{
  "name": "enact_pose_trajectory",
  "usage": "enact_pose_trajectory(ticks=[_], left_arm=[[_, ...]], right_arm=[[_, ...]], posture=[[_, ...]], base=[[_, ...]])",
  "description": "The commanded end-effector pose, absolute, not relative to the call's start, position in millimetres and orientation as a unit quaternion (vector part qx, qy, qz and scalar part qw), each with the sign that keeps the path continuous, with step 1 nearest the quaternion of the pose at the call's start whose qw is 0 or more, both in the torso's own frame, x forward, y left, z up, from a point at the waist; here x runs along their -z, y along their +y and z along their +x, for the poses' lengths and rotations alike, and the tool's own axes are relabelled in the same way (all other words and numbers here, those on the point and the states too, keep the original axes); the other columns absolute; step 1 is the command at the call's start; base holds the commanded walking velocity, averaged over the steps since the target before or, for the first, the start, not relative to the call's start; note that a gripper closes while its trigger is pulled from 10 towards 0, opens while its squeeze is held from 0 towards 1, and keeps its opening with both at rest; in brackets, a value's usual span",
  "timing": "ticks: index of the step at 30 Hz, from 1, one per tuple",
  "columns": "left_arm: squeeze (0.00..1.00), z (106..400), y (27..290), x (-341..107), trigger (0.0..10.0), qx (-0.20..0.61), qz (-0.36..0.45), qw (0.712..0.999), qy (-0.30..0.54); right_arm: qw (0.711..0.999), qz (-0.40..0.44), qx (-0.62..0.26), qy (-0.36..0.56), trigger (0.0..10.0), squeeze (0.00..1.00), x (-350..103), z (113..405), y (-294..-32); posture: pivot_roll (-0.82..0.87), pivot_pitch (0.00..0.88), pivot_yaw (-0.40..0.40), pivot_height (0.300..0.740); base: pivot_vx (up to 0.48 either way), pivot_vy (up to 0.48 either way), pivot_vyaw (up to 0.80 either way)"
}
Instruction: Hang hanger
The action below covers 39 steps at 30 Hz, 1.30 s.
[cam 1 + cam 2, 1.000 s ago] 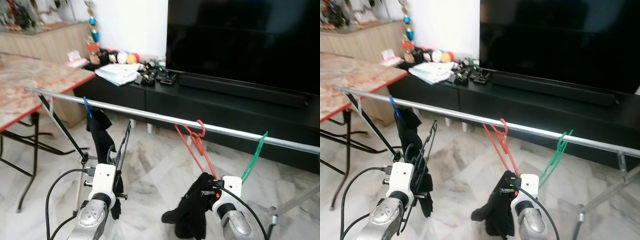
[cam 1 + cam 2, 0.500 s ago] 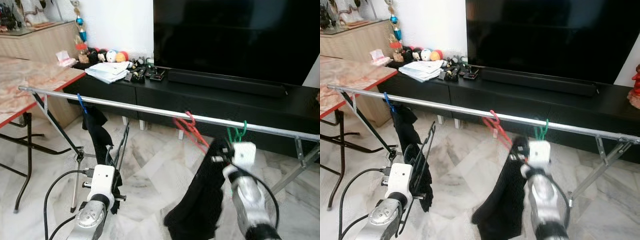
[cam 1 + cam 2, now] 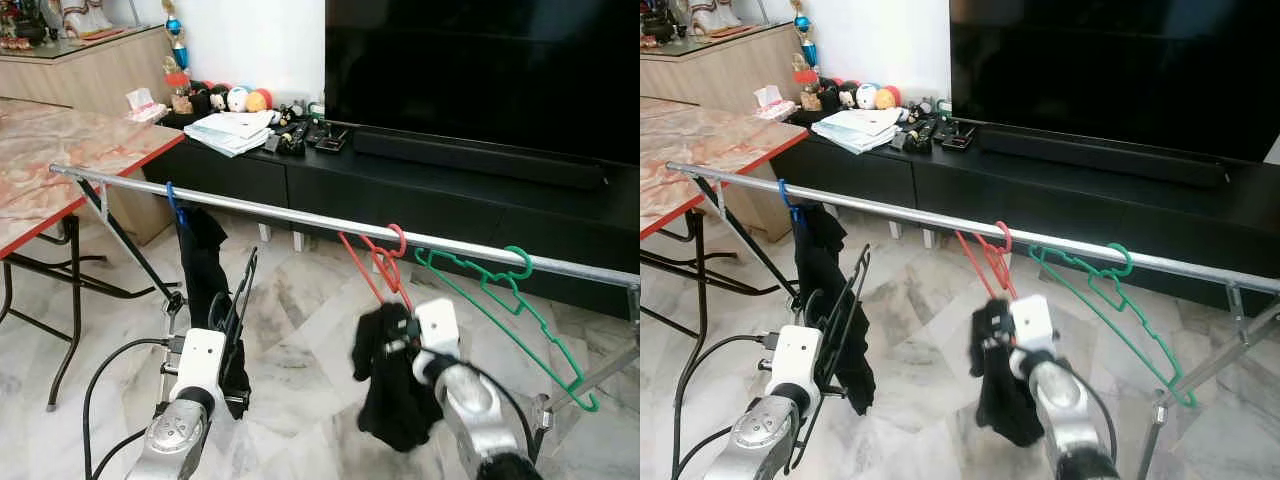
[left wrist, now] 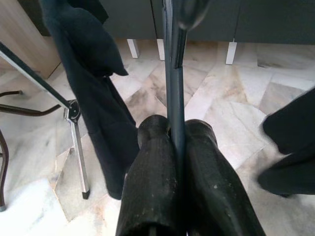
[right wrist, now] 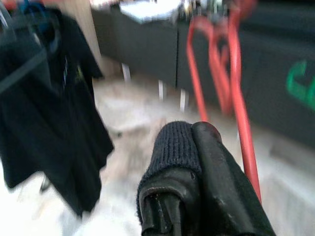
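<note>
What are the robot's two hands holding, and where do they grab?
The left tool pinches a black hanger on its thin bar. The right tool grips a black cloth by its top edge.

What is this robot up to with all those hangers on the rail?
It is hanging laundry on a metal rail in front of a TV cabinet. The right pincer is shut on a dark garment below the red hanger, which is hooked on the rail beside an empty green hanger. The left pincer is shut on a black hanger, held low and not yet on the rail.
</note>
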<state>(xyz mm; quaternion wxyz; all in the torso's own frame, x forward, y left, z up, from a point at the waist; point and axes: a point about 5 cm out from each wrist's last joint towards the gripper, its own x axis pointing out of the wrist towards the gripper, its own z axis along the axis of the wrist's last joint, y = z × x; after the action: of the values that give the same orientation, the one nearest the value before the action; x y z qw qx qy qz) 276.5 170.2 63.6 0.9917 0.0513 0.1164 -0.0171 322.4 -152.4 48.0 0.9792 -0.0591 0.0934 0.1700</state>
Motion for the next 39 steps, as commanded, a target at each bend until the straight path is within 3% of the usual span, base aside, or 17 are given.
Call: enact_pose_trajectory(ticks=[1, 6, 10, 13, 17, 25, 35, 39], left_arm=[[0.00, 279, 172, -67, 10.0, 0.018, 0.050, 0.992, 0.114], [0.00, 278, 170, -66, 10.0, 0.021, 0.049, 0.992, 0.114], [0.00, 276, 171, -65, 10.0, 0.019, 0.046, 0.992, 0.115], [0.00, 275, 171, -65, 10.0, 0.018, 0.045, 0.992, 0.114], [0.00, 276, 170, -67, 10.0, 0.020, 0.039, 0.993, 0.110], [0.00, 277, 167, -68, 10.0, 0.028, 0.030, 0.994, 0.101], [0.00, 275, 164, -65, 10.0, 0.027, 0.013, 0.994, 0.110], [0.00, 274, 163, -64, 10.0, 0.028, 0.009, 0.993, 0.112]], right_arm=[[0.979, -0.060, -0.178, 0.082, 10.0, 0.00, -52, 323, -149], [0.984, -0.067, -0.128, 0.099, 10.0, 0.00, -41, 314, -158], [0.993, 0.010, -0.070, 0.094, 10.0, 0.00, -33, 302, -164], [0.991, 0.038, -0.073, 0.103, 10.0, 0.00, -26, 293, -161], [0.985, 0.017, -0.109, 0.129, 10.0, 0.00, -14, 278, -153], [0.988, 0.032, -0.023, 0.149, 10.0, 0.00, -7, 272, -164], [0.986, 0.052, -0.016, 0.161, 10.0, 0.00, -5, 272, -165], [0.986, 0.053, -0.011, 0.159, 10.0, 0.00, -6, 273, -166]], posture=[[0.05, 0.019, 0.078, 0.740], [0.05, 0.015, 0.073, 0.740], [0.05, 0.013, 0.067, 0.740], [0.05, 0.012, 0.067, 0.740], [0.05, 0.010, 0.060, 0.740], [0.05, 0.000, 0.060, 0.740], [0.05, 0.000, 0.054, 0.740], [0.05, 0.000, 0.048, 0.740]], base=[[0.000, 0.000, 0.00], [0.000, 0.000, 0.00], [0.000, 0.000, 0.00], [0.000, 0.000, 0.00], [0.000, 0.000, 0.00], [0.000, 0.000, 0.00], [0.000, 0.000, 0.00], [0.000, 0.448, 0.00]])
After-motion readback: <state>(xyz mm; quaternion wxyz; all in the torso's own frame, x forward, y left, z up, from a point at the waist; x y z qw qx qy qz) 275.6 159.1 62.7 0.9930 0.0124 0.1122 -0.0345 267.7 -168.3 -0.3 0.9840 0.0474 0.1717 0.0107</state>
